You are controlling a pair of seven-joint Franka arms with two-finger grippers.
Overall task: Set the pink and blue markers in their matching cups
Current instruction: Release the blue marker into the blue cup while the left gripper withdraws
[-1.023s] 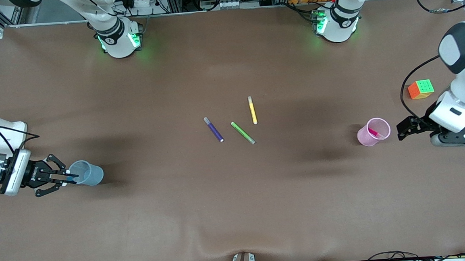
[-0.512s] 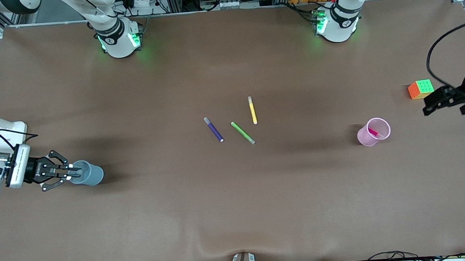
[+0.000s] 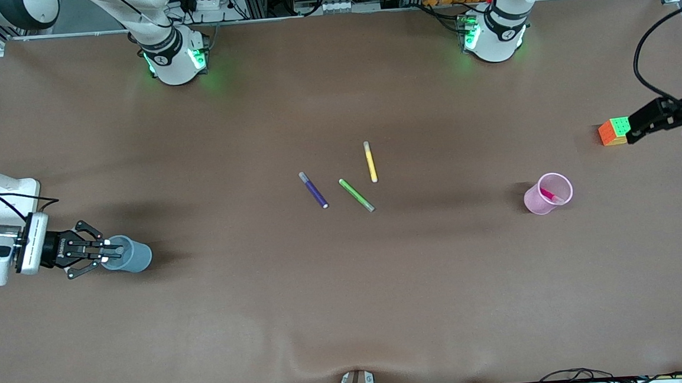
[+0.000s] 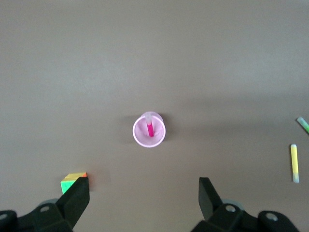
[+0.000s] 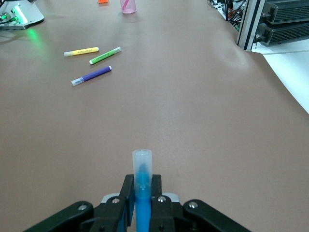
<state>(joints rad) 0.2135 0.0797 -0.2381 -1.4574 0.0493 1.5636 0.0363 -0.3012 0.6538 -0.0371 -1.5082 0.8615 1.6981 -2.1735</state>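
My right gripper is shut on the blue marker, whose pale capped end sticks out past the fingertips. It hovers at the rim of the light blue cup, near the right arm's end of the table. The pink cup stands toward the left arm's end with the pink marker inside it; the left wrist view looks straight down on that cup and marker. My left gripper is open and empty, up in the air beside the colour cube.
A purple marker, a green marker and a yellow marker lie together mid-table. The colour cube sits near the left arm's end, farther from the front camera than the pink cup.
My left gripper has lifted away from the pink cup and swung out over the table's end by the cube. My right gripper has shifted a little at the blue cup's rim, still gripping the blue marker.
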